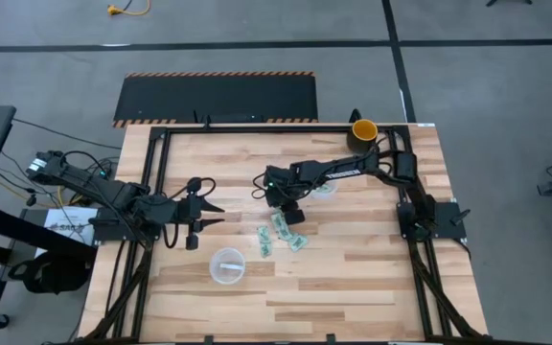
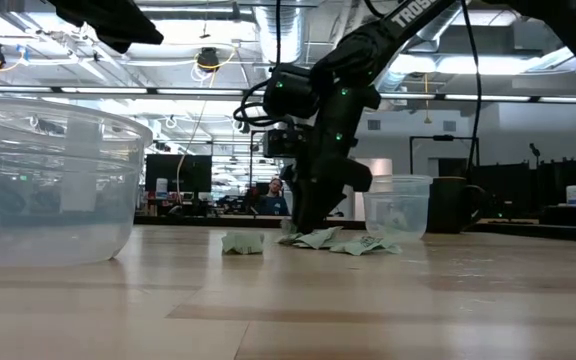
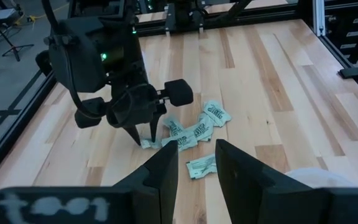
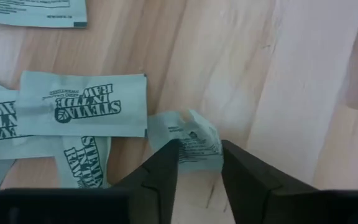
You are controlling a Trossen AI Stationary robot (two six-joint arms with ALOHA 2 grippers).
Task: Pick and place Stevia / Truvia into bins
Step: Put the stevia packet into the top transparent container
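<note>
Several light green Stevia sachets lie flat in a loose pile on the wooden table's middle. My right gripper points steeply down at the pile's edge, closing on one crumpled sachet; it also shows in the left wrist view. One clear bin stands near the front edge, and another bin stands behind the pile, under my right arm. My left gripper hovers at the table's left, open, with nothing between its fingers. My right gripper has the crumpled sachet's near edge between its two fingers, which come from above and point steeply down. The paper is bunched up between them. The sachet rests on the table, beside the flat sachets.
A dark mug with yellow inside stands at the far right corner. Black frame rails run along the table's left, right and far sides. Bare wood lies to the right of the pile and along the front edge.
</note>
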